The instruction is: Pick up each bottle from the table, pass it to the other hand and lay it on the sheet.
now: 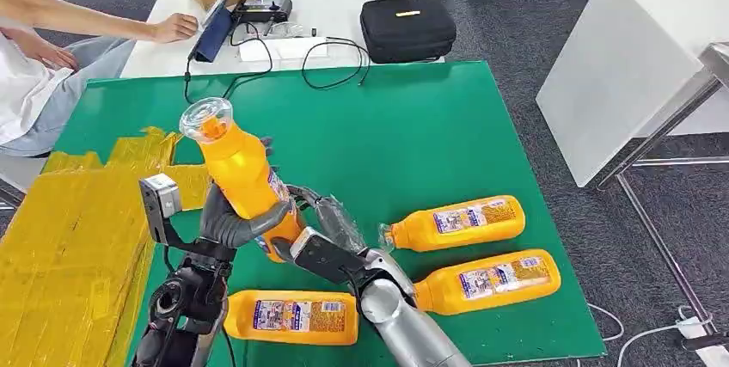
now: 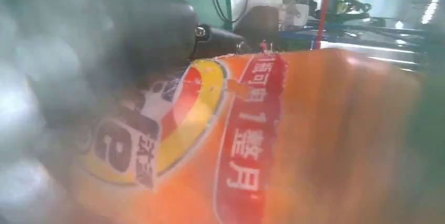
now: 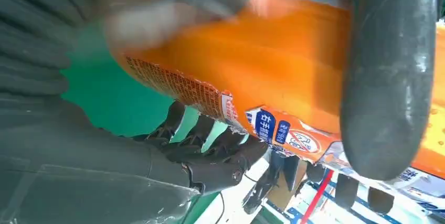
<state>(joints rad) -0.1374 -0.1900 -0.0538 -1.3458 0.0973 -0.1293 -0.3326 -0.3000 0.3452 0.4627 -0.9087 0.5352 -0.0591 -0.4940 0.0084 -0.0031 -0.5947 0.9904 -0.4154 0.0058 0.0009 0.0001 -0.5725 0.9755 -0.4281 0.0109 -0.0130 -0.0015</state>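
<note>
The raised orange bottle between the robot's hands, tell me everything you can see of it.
The raised orange bottle looks like glossy plastic filled with orange liquid, with a clear cap at its top and a printed label with red, yellow and blue-white panels. It is held above the green table, nearly upright and tilted so the cap leans toward the robot's left. The left hand wraps its lower body, with the right hand at its base, though whether that hand grips it is unclear.

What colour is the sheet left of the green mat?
Yellow: the crinkled yellow sheet lies along the green mat's left edge, clearest in the head view.
</note>
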